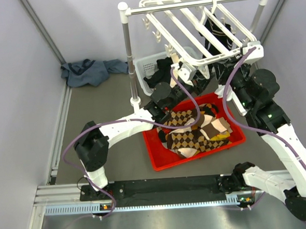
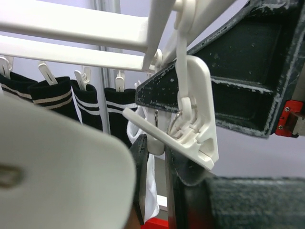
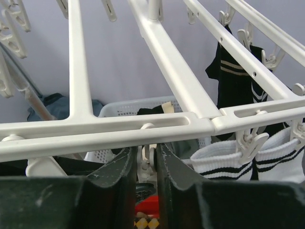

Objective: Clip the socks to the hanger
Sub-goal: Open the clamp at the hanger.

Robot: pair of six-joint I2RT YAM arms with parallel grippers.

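The white hanger [image 1: 185, 23] hangs from the rack rod, and its bars [image 3: 157, 129] cross the right wrist view. My right gripper [image 3: 147, 161] is just under the near bar, shut on a small white clip [image 3: 153, 168]. In the left wrist view that clip [image 2: 196, 95] gapes open beside a dark right finger. My left gripper [image 2: 157, 149] is directly below the clip, shut on the lower end of a white clip. In the top view both grippers [image 1: 191, 70] [image 1: 208, 69] meet under the hanger's near edge. Brown argyle socks [image 1: 193, 135] lie in the red bin.
The red bin [image 1: 161, 165] sits between the arms. A white laundry basket [image 1: 149, 68] and the rack post [image 1: 128, 53] stand behind it. Blue cloth [image 1: 90, 71] lies at the back left. Black and white striped socks [image 3: 274, 157] [image 2: 57, 98] hang from other clips.
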